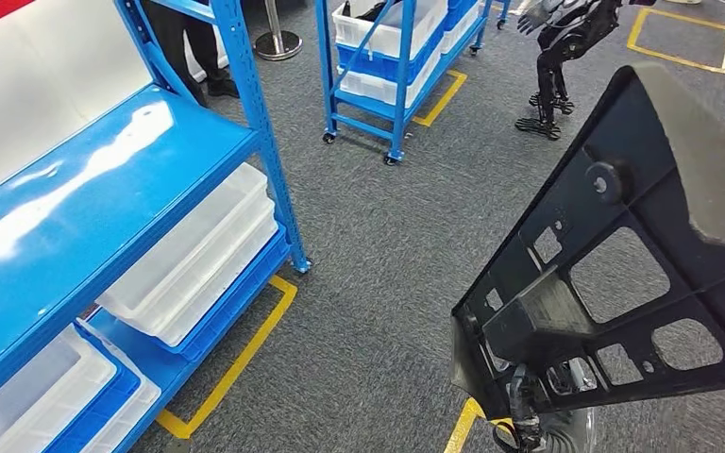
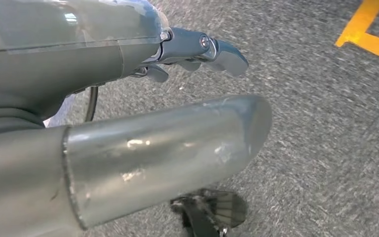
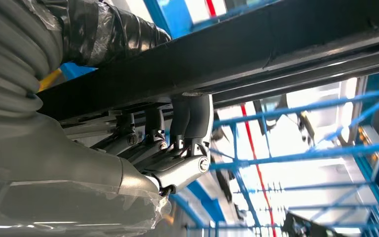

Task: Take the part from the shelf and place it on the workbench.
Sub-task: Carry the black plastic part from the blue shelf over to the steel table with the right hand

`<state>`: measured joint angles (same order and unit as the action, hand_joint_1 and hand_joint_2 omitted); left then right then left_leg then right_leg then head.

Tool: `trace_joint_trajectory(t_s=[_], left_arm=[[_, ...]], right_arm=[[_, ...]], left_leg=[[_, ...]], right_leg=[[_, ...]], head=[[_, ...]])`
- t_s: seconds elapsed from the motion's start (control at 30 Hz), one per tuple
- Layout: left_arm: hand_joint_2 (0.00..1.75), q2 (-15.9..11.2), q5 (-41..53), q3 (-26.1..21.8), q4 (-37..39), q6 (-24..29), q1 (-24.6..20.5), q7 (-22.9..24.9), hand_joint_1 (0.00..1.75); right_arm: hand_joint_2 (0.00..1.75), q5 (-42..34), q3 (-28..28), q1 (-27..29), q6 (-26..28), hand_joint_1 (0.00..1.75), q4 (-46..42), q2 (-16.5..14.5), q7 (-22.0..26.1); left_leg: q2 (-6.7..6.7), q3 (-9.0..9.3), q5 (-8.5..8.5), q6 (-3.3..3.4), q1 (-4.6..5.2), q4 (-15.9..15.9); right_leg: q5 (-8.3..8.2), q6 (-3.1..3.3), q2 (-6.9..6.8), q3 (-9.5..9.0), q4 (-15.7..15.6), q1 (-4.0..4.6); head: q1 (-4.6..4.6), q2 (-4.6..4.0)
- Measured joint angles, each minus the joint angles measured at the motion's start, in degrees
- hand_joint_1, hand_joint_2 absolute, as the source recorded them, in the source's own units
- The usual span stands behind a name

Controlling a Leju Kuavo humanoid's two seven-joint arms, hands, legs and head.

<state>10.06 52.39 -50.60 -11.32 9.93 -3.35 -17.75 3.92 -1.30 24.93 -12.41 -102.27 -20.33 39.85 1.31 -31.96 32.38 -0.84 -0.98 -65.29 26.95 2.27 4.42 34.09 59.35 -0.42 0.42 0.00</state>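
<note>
While right hand (image 3: pixel 168 153) grips black part (image 1: pixel 623 274), left hand (image 2: pixel 143 123) empty over carpet (image 2: pixel 325 123).

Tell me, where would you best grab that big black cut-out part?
Probably along a straight outer rim of the black part, from underneath, as the right hand does: its fingers hook over a thin bar-like edge. The flat panel, full of cut-outs, seems too wide to hold elsewhere.

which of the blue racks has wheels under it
Both: on the far blue rack beyond the grey carpet, small castors show under the legs. The near blue shelf on the left stands with its post on a small castor too, inside yellow tape.
</note>
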Motion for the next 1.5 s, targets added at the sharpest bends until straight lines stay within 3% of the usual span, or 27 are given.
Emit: trace_joint_trajectory(t_s=[0.03, 0.1, 0.17, 0.23, 0.3, 0.37, 0.4, 0.43, 0.47, 0.5, 0.57, 0.63, 0.7, 0.77, 0.87, 0.93, 1.0, 1.07, 1.13, 1.2, 1.23, 1.27, 1.33, 1.4, 1.43, 1.47, 1.5], left_arm=[[0.00, -0.01, 0.15, -0.18, 0.00, -0.04, 0.02, 0.42, 0.00], [0.00, -0.03, 0.57, -0.51, 0.00, -0.13, 0.02, 1.06, 0.00], [0.00, 0.06, 1.21, -0.71, 0.00, -0.22, -0.08, 1.18, 0.00], [0.00, 0.23, 1.91, -0.75, 0.00, -0.25, -0.14, 0.72, 0.00], [0.00, 0.32, 2.37, -0.77, 0.00, -0.19, -0.06, -0.05, 0.00], [0.00, 0.32, 2.56, -0.80, 0.00, -0.14, 0.05, -0.55, 0.00], [0.00, 0.33, 2.59, -0.82, 0.00, -0.13, 0.03, -0.66, 0.00], [0.00, 0.34, 2.61, -0.83, 0.00, -0.12, -0.02, -0.72, 0.00], [0.00, 0.40, 2.62, -0.83, 0.00, -0.12, -0.08, -0.76, 0.00], [0.00, 0.47, 2.62, -0.83, 0.00, -0.12, -0.13, -0.79, 0.00], [0.00, 0.60, 2.63, -0.83, 0.00, -0.12, -0.17, -0.82, 0.00], [0.00, 0.62, 2.74, -0.83, 0.00, -0.08, -0.26, -1.07, 0.00], [0.00, 0.67, 2.93, -0.83, 0.00, -0.02, -0.44, -1.52, 0.00], [0.00, 0.75, 3.08, -0.82, 0.00, 0.00, -0.60, -1.75, 0.00], [0.00, 0.81, 3.41, -0.80, 0.00, 0.05, -0.43, -0.61, 0.00], [0.00, 0.84, 3.56, -0.82, 0.00, 0.13, -0.13, 0.56, 0.00], [0.00, 0.85, 3.49, -0.85, 0.00, 0.24, -0.04, 1.14, 0.00], [0.00, 0.84, 3.67, -0.86, 0.00, 0.36, -0.09, 1.81, 0.00], [0.00, 0.84, 4.16, -0.86, 0.00, 0.64, -0.20, 2.84, 0.00], [0.00, 0.94, 4.45, -0.86, 0.00, 1.05, -0.32, 3.42, 0.00], [0.00, 1.03, 4.49, -0.87, 0.00, 1.18, -0.37, 3.41, 0.00], [0.00, 1.11, 4.52, -0.88, 0.00, 1.23, -0.36, 3.28, 0.00], [0.00, 1.17, 4.61, -0.90, 0.00, 1.15, -0.29, 3.02, 0.00], [0.00, 1.17, 4.62, -0.93, 0.00, 0.97, -0.16, 2.84, 0.00], [0.00, 1.18, 4.61, -0.94, 0.00, 0.84, -0.15, 2.73, 0.00], [0.00, 1.21, 4.61, -0.95, 0.00, 0.67, -0.18, 2.64, 0.00], [0.00, 1.28, 4.63, -0.96, 0.00, 0.47, -0.24, 2.52, 0.00]], right_arm=[[1.75, 0.09, -0.01, -0.02, 0.20, 1.75, 0.00, 0.00, -0.01], [1.75, 0.11, -0.06, 0.00, 0.53, 1.75, -0.02, 0.00, 0.01], [1.75, -0.03, -0.07, 0.24, 0.81, 1.75, -0.09, 0.00, 0.02], [1.75, -0.25, -0.04, 0.59, 1.07, 1.75, -0.35, 0.01, 0.02], [1.75, -0.42, -0.08, 0.76, 1.21, 1.75, -0.64, 0.02, 0.02], [1.75, -0.53, -0.10, 0.98, 1.29, 1.75, -0.75, 0.03, 0.01], [1.75, -0.57, -0.09, 1.12, 1.31, 1.75, -0.78, 0.03, 0.01], [1.75, -0.61, -0.08, 1.24, 1.32, 1.75, -0.80, 0.04, 0.00], [1.75, -0.64, -0.08, 1.31, 1.31, 1.75, -0.83, 0.04, -0.01], [1.75, -0.64, -0.09, 1.33, 1.31, 1.75, -0.87, 0.04, 0.00], [1.75, -0.65, -0.10, 1.31, 1.31, 1.75, -0.96, 0.03, 0.02], [1.75, -0.67, -0.09, 1.39, 1.35, 1.75, -1.04, 0.03, 0.04], [1.75, -0.69, -0.04, 1.63, 1.40, 1.75, -1.10, 0.01, 0.04], [1.75, -0.79, 0.01, 1.83, 1.30, 1.75, -1.14, -0.01, 0.04], [1.75, -0.95, 0.22, 1.92, 0.56, 1.75, -1.15, -0.02, 0.04], [1.75, -1.01, 0.51, 1.97, 0.11, 1.75, -1.10, -0.02, 0.01], [1.75, -0.98, 0.78, 2.00, -0.03, 1.75, -1.01, -0.02, -0.01], [1.75, -0.78, 0.84, 1.95, 0.14, 1.75, -0.93, -0.02, -0.01], [1.75, -0.63, 0.55, 1.96, 0.82, 1.75, -0.90, -0.02, -0.01], [1.75, -0.55, 0.11, 2.18, 1.76, 1.75, -0.88, -0.02, -0.01], [1.75, -0.41, -0.10, 2.32, 2.17, 1.75, -0.86, -0.01, 0.00], [1.75, -0.20, -0.27, 2.40, 2.40, 1.75, -0.85, 0.00, 0.00], [1.75, 0.22, -0.62, 2.38, 2.58, 1.75, -0.73, 0.02, -0.01], [1.75, 0.45, -0.88, 2.34, 2.56, 1.75, -0.46, 0.02, -0.02], [1.75, 0.51, -0.95, 2.37, 2.56, 1.75, -0.30, 0.02, -0.02], [1.75, 0.56, -0.98, 2.37, 2.53, 1.75, -0.13, 0.02, -0.03], [1.75, 0.57, -1.00, 2.38, 2.50, 1.75, 0.02, 0.02, -0.03]], left_leg=[[1.38, 1.43, -1.52, 0.15, -0.10, 3.50], [3.37, 2.82, -2.27, 0.45, -0.17, 7.12], [2.53, 2.99, -2.28, 0.90, -0.16, 7.73], [1.02, 3.17, -2.79, 1.74, -0.30, 8.29], [-0.75, 3.24, -3.03, 2.40, -0.19, 8.62], [-2.57, 3.21, -2.96, 2.57, 0.06, 8.61], [-3.46, 3.24, -2.89, 2.55, 0.11, 8.61], [-4.30, 3.33, -2.79, 2.49, 0.13, 8.60], [-5.06, 3.51, -2.64, 2.38, 0.14, 8.60], [-5.72, 3.74, -2.46, 2.24, 0.14, 8.60], [-6.83, 4.06, -2.07, 1.77, 0.34, 8.55], [-7.84, 4.22, -1.80, 1.19, 0.61, 8.49], [-8.80, 4.42, -1.56, 0.64, 0.66, 8.56], [-7.12, 3.79, 0.09, 0.18, 0.48, 6.76], [-2.51, -1.15, 5.35, -0.04, 0.30, -3.85], [-1.75, -3.58, 5.60, 0.05, 0.30, -7.97], [-0.97, -2.21, 1.50, 0.40, 0.30, -3.46], [1.66, 0.71, -2.12, 0.89, 0.26, 3.96], [3.38, 1.98, -2.74, 1.20, 0.33, 7.17], [2.46, 2.21, -2.87, 1.57, 0.30, 7.71], [1.75, 2.34, -3.11, 1.88, 0.19, 8.02], [0.98, 2.46, -3.37, 2.25, 0.09, 8.34], [-0.71, 2.51, -3.62, 2.76, 0.18, 8.67], [-2.51, 2.48, -3.53, 2.91, 0.41, 8.65], [-3.38, 2.50, -3.45, 2.88, 0.45, 8.63], [-4.18, 2.56, -3.35, 2.83, 0.47, 8.63], [-4.88, 2.69, -3.23, 2.71, 0.47, 8.62]], right_leg=[[-0.01, -0.19, 0.78, 0.12, 0.23, 0.05], [-0.26, -0.88, 2.16, 0.72, 0.49, 0.01], [-0.71, -1.78, 3.28, 1.26, 0.39, -0.08], [0.14, -2.40, 1.18, 1.98, 1.61, 0.11], [3.39, -2.86, -2.53, 4.38, 6.90, 0.19], [6.57, -3.28, -3.83, 7.67, 14.05, -0.13], [6.87, -3.42, -4.01, 8.44, 15.86, -0.27], [6.08, -3.50, -4.22, 8.06, 15.45, -0.37], [4.42, -3.47, -4.66, 6.47, 12.75, -0.40], [2.58, -3.35, -5.56, 4.15, 8.69, -0.37], [0.75, -2.74, -7.90, 0.49, 2.06, 0.14], [0.89, -2.06, -8.47, -0.13, 0.32, 0.72], [0.69, -1.45, -7.20, 0.08, 0.03, 0.77], [0.38, -0.81, -6.00, -0.10, -0.55, 0.45], [0.13, -0.16, -4.03, -0.20, -0.81, 0.27], [0.15, -0.03, -2.28, -0.23, -0.67, 0.41], [0.19, -0.05, -0.46, -0.40, -0.49, 0.47], [0.26, -0.27, 1.07, -0.41, -0.21, 0.47], [0.10, -0.87, 2.34, 0.00, -0.02, 0.31], [-0.22, -1.64, 3.43, 0.44, -0.08, 0.15], [0.02, -1.94, 2.76, 0.65, 0.24, 0.26], [0.82, -2.21, 1.35, 1.19, 1.35, 0.40], [4.20, -2.67, -2.42, 3.76, 6.99, 0.45], [7.16, -3.11, -3.81, 7.06, 13.98, 0.06], [7.24, -3.28, -4.00, 7.70, 15.38, -0.13], [6.26, -3.39, -4.21, 7.18, 14.55, -0.25], [4.46, -3.40, -4.67, 5.46, 11.46, -0.33]], head=[[0.01, 0.00], [0.02, 0.00], [0.02, 0.00], [0.10, 0.00], [0.24, 0.00], [0.30, 0.00], [0.30, 0.00], [0.30, 0.00], [0.30, 0.00], [0.30, 0.00], [0.28, 0.00], [0.27, 0.00], [0.28, 0.00], [0.26, 0.00], [0.23, 0.00], [0.24, 0.00], [0.24, 0.00], [0.26, 0.00], [0.25, 0.00], [0.23, 0.00], [0.26, 0.00], [0.31, 0.00], [0.44, 0.00], [0.49, 0.00], [0.49, 0.00], [0.49, 0.00], [0.50, 0.00]])
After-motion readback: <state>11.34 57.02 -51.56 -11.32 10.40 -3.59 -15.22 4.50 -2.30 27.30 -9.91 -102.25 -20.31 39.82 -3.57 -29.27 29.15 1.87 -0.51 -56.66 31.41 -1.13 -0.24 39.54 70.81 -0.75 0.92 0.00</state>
